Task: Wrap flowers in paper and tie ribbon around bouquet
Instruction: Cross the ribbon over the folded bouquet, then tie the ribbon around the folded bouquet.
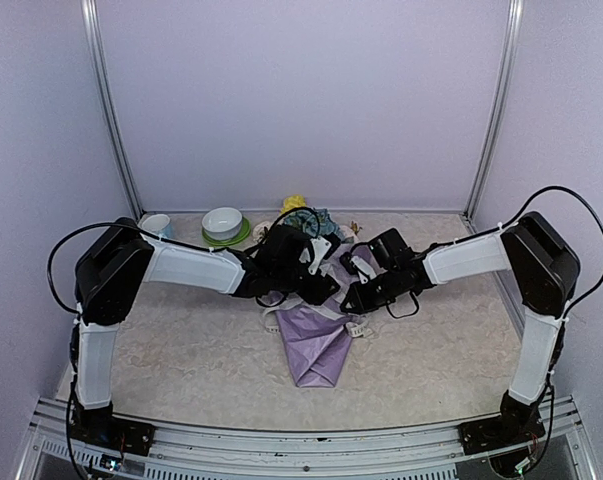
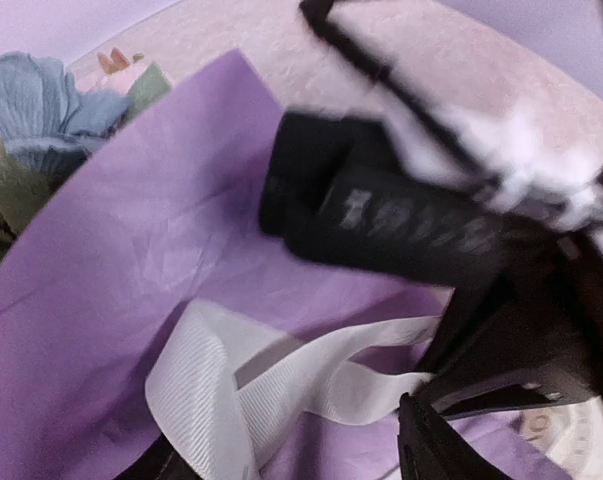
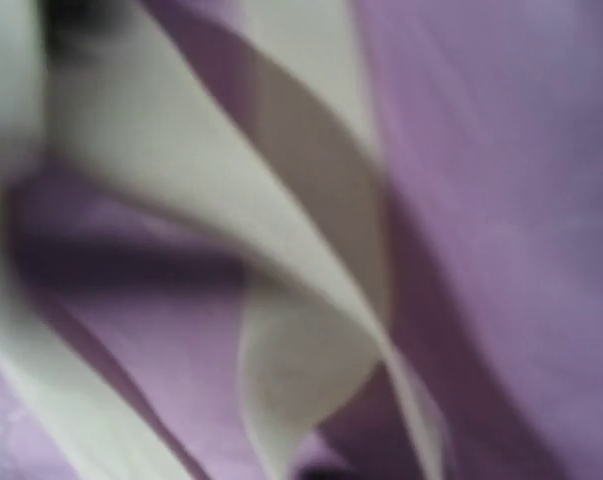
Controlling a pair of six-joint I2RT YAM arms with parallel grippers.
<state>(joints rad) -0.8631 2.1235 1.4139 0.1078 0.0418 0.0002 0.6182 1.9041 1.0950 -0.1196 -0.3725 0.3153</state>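
The bouquet [image 1: 316, 350] lies on the table as a cone of lilac paper [image 2: 121, 270], tip toward the arms. Yellow and blue flowers [image 1: 306, 212] stick out at its far end, and a blue head [image 2: 41, 110] shows in the left wrist view. The cream ribbon [image 2: 231, 385] loops over the paper. My left gripper [image 2: 293, 452] hovers over the loop, open, its fingers either side of the ribbon. Both ribbon strands run into my right gripper [image 2: 451, 370], which is shut on them. In the right wrist view only blurred ribbon [image 3: 311, 370] and paper show.
A white bowl on a green saucer [image 1: 224, 225] and a small pale cup [image 1: 157, 224] stand at the back left. Lilac walls and metal posts [image 1: 111, 110] enclose the table. A loose ribbon end [image 1: 358, 328] lies to the right of the cone.
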